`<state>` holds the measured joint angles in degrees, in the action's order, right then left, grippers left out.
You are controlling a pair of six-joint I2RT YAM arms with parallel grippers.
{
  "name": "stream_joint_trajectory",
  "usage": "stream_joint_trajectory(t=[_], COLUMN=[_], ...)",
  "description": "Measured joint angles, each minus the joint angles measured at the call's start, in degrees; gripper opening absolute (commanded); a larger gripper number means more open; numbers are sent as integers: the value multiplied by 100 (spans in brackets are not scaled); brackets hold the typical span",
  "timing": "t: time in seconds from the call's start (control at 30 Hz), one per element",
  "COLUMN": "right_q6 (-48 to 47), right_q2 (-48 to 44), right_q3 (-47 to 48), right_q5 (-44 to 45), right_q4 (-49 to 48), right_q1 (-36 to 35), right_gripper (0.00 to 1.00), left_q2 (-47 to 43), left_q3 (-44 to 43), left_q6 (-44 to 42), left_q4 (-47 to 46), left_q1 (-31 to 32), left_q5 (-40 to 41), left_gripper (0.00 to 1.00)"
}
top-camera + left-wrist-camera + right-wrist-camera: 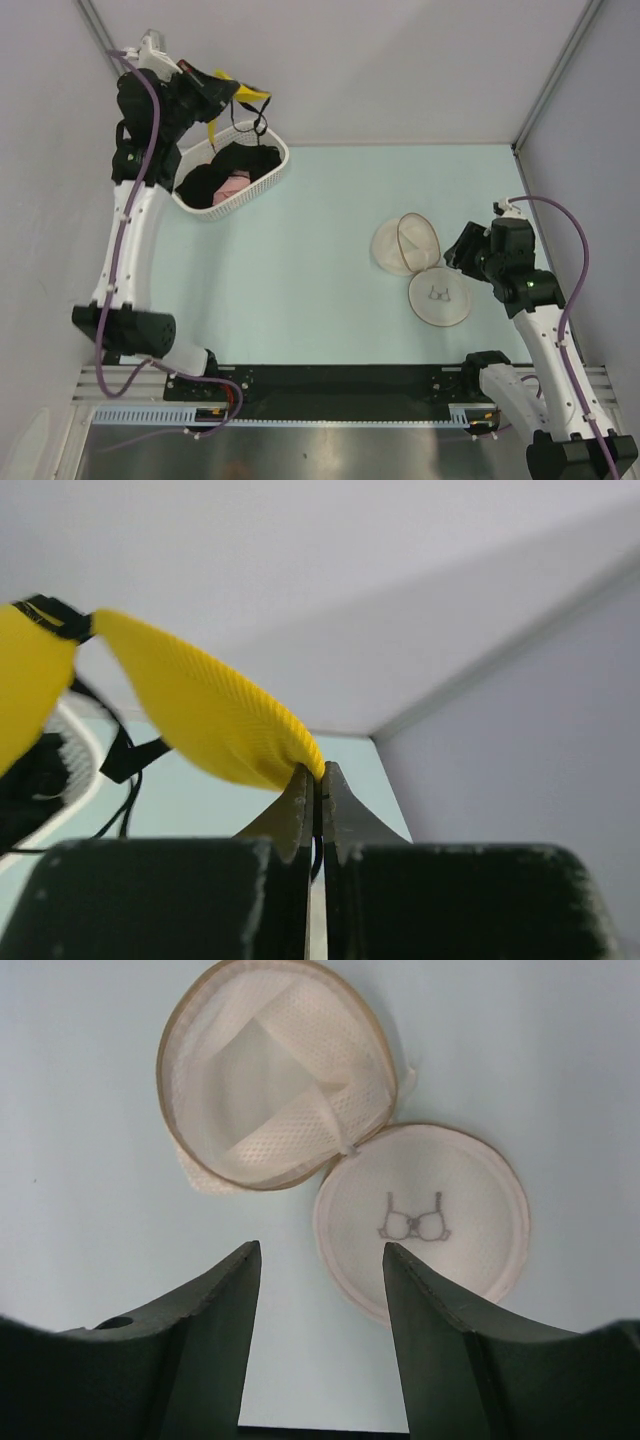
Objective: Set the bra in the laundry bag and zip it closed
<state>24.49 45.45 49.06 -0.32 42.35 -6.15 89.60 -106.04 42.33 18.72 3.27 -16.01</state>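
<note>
Surface (330, 230) is noted bearing the basket (255, 190), well left of the laundry bag (408, 245), which lies opened flat. Bra (200, 715) is pinched by the left jaws and held aloft, well apart from the bag. Right jaws are spread near the bag. Transfer is judged in hand; carriage across and lowering into the open half is called for.

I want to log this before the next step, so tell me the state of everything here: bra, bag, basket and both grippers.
Bra: lifted, pinched at a cup edge, straps dangling.
Bag: unzipped, halves spread open on the table, empty.
Basket: holds black and pink garments.
Left gripper: shut on the bra.
Right gripper: open, empty, poised by the bag.
</note>
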Motion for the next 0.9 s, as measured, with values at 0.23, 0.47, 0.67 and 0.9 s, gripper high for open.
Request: stream_joint_trajectory(t=[0.23, 0.47, 0.67, 0.9], right_q6=[-61, -81, -59, 83], right_q2=[131, 313, 424, 1246], right_q3=[0, 0, -33, -205], right_q5=[-487, -686, -896, -1290], right_q4=[-33, -96, -442, -1200], right_q1=[-308, -881, -1526, -2636], right_gripper=[58, 59, 72, 81], left_q2=[-1757, -1969, -2006, -2815], left_q3=[1563, 4345, 6830, 7565], left_q6=[-1121, -1410, -1051, -713], left_q4=[35, 90, -107, -496], left_q1=[1093, 1720, 1930, 2024], left_q5=[-833, -1659, -1937, -2116], left_gripper=[0, 0, 0, 0])
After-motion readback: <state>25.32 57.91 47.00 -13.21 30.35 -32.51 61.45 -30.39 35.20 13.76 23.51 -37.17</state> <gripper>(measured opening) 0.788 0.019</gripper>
